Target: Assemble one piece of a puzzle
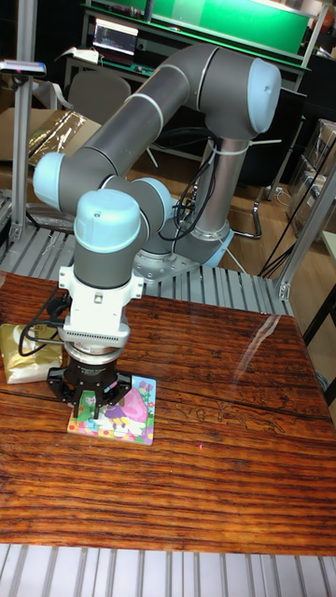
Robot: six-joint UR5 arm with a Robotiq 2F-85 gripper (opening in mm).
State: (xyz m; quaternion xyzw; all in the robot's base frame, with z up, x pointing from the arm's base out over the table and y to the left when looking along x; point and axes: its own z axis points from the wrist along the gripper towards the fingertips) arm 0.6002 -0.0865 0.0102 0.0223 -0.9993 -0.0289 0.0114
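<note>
A colourful square puzzle board [131,415] lies flat on the wooden table [215,448], left of centre, showing pink, blue and green cartoon artwork. My gripper [93,410] points straight down over the board's left part, its fingertips right at or just above the picture surface. The black fingers [86,403] stand close together. Whether a puzzle piece is held between them is hidden by the fingers and the gripper body. No loose piece shows on the table.
A gold and white bag [21,353] lies at the table's left edge, close behind the gripper. A black cable [42,317] loops from the wrist toward it. The arm's base [201,247] stands on the metal frame behind the table.
</note>
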